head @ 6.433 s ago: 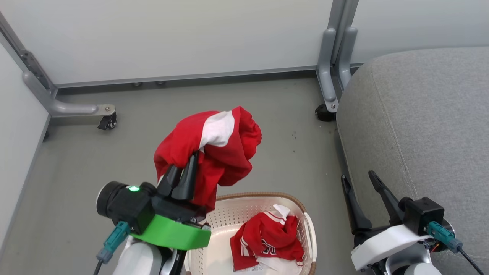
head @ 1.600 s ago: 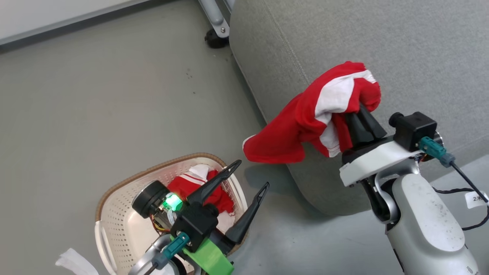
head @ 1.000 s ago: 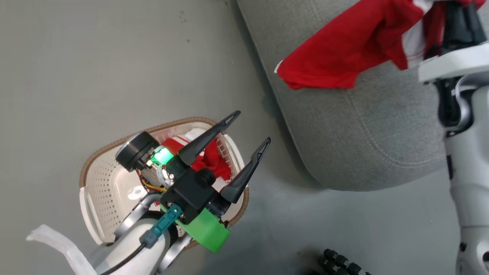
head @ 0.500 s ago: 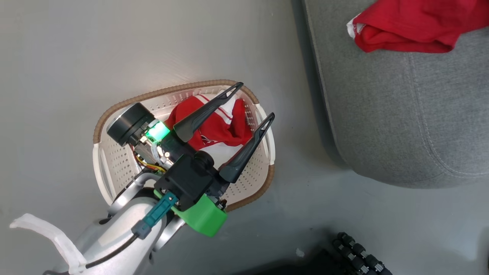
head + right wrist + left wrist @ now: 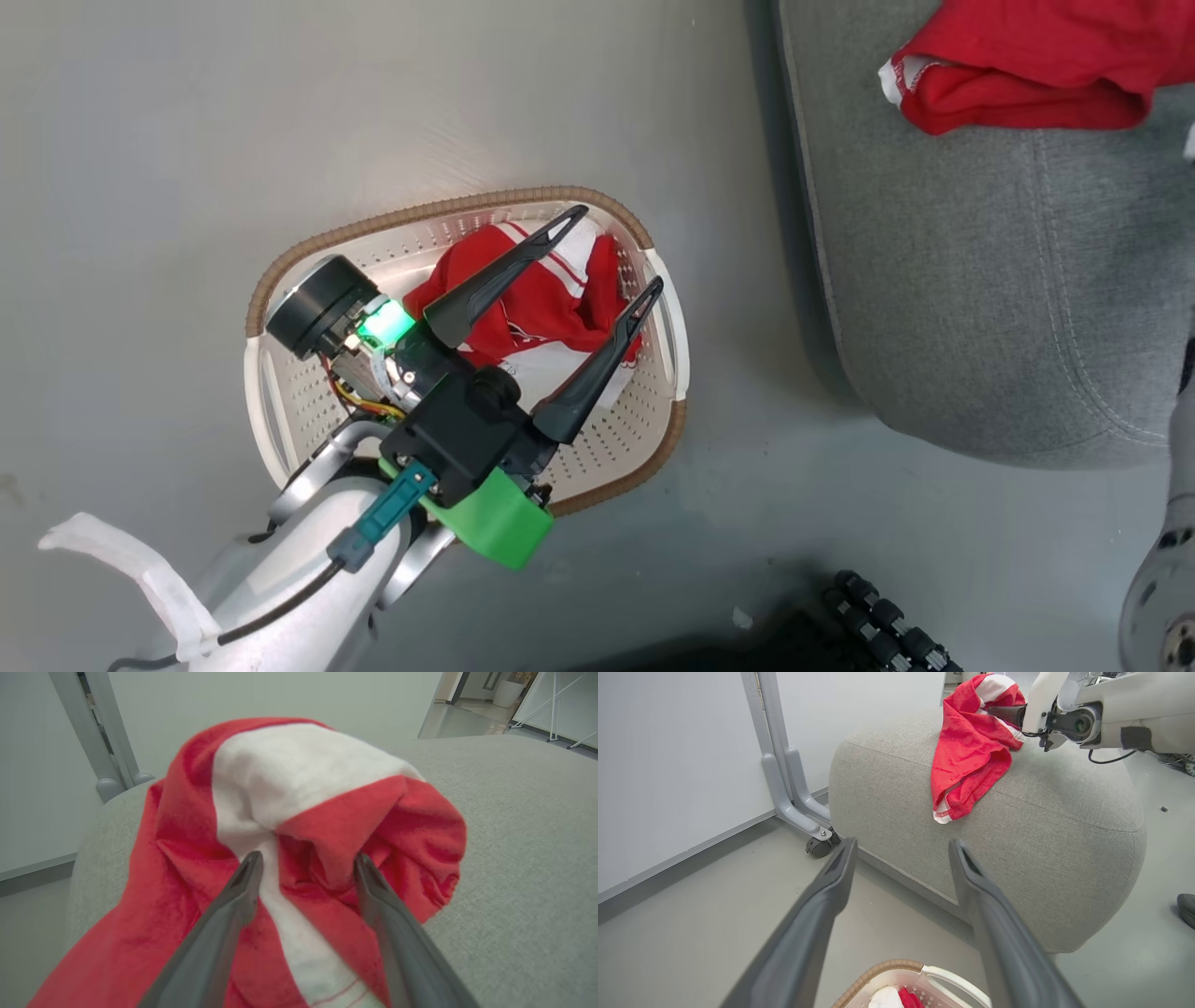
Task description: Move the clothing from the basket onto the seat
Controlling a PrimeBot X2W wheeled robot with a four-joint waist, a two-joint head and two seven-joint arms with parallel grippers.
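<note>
Seat (image 5: pixel 980 280) grey. Garment on seat (image 5: pixel 299 802): red, broad white band. Basket (image 5: pixel 448 207) cream, perforated, brown rim; garment inside (image 5: pixel 541 303) red, white stripes.

The basket (image 5: pixel 289 411) stands on the floor (image 5: pixel 187 140) just left of the seat (image 5: pixel 980 280), one garment (image 5: pixel 541 303) inside it, the other garment (image 5: pixel 1018 65) draped on the seat.

Grey floor (image 5: pixel 187 112), castered metal frame (image 5: pixel 771 779), white panel (image 5: pixel 668 765)

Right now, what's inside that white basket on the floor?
A crumpled red garment with white stripes lies inside the basket. The left gripper, fingers open, hangs above and covers part of it; what lies beneath the cloth is hidden.
</note>
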